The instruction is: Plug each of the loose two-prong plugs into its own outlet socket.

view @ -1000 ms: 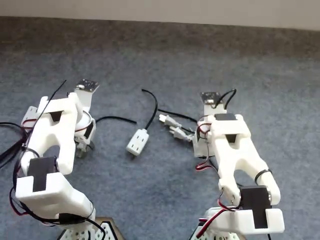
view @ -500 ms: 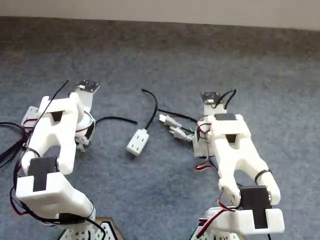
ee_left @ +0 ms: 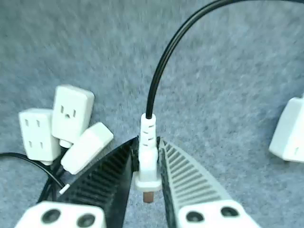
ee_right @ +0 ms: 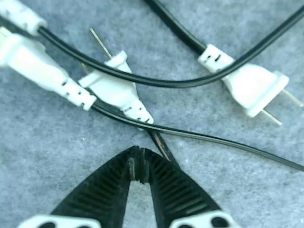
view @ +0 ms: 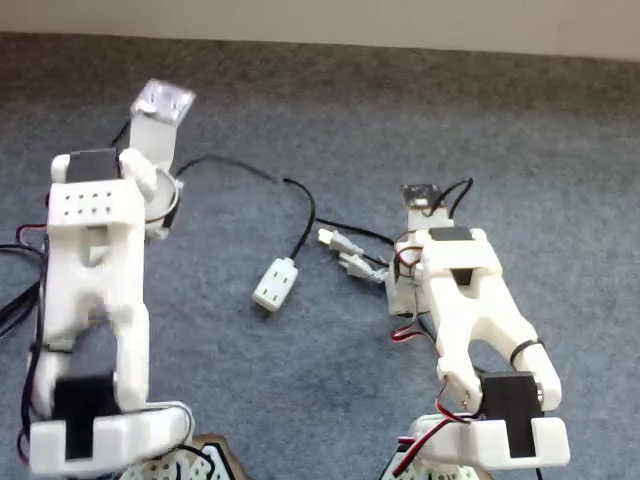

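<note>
My left gripper (ee_left: 147,145) is shut on a white two-prong plug (ee_left: 147,159), whose black cord (ee_left: 164,57) rises away from it. In the high view that cord (view: 300,215) ends near the free end of a white outlet socket's own cord on the carpet. Three more white socket blocks (ee_left: 71,114) lie beside the left gripper. My right gripper (ee_right: 138,160) is shut low over the carpet, with a black cord (ee_right: 159,140) at its tips; I cannot tell if it is pinched. Loose white plugs (ee_right: 116,90) (ee_right: 254,92) lie just beyond it, also seen from above as a plug cluster (view: 340,252).
Grey carpet (view: 520,160) covers the whole table. Black cords (ee_right: 190,42) cross over one another among the loose plugs. Another white socket block (ee_left: 287,130) sits at the edge of the left wrist view. A pale wall strip borders the far side.
The left arm has lifted and swung toward the far side, carrying the plug; its cord now ends near the free end of the socket's cord. The right arm has stayed put.
</note>
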